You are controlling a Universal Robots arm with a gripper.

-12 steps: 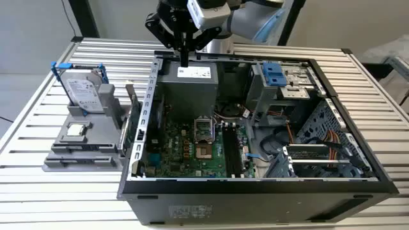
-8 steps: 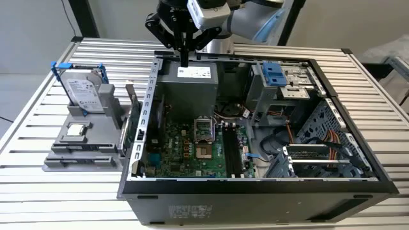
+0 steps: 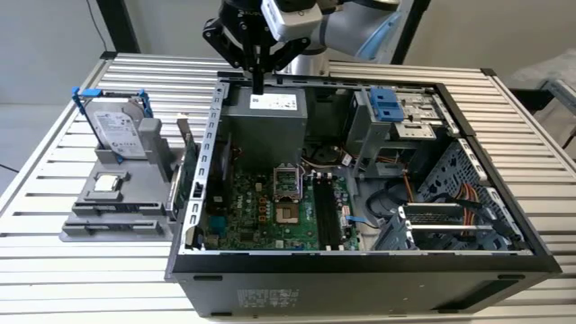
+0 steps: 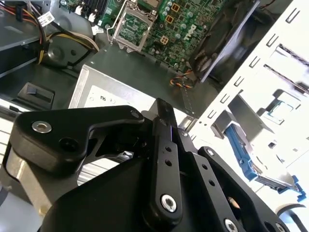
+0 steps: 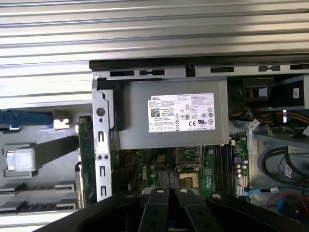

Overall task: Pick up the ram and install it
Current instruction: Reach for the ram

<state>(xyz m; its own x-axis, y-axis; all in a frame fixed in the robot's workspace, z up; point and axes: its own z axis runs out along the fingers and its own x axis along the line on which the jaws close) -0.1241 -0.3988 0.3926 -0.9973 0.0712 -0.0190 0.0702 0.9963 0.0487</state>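
Gripper (image 3: pixel 259 89) hovered over power supply (image 3: pixel 266 128) at case (image 3: pixel 360 270) edge, fingers together, nothing held. Ram (image 3: pixel 190 177) stood on edge in grey holder (image 3: pixel 117 206), just beside case wall, toward tabletop (image 3: pixel 81 283) edge at exterior view's left.

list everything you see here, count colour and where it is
table: 1, grey slats, under everything
computer case: 1, black, open, on the table
power supply: 1, grey, in the case, beside the motherboard
motherboard: 1, green, case floor
holder: 1, grey, exterior view's left of the case
hard drive: 1, silver, upright in the holder
green board: 1, on edge between holder and case wall
arm: 1, grey-white, behind the case
hand: 1, black, shut, empty, above the power supply
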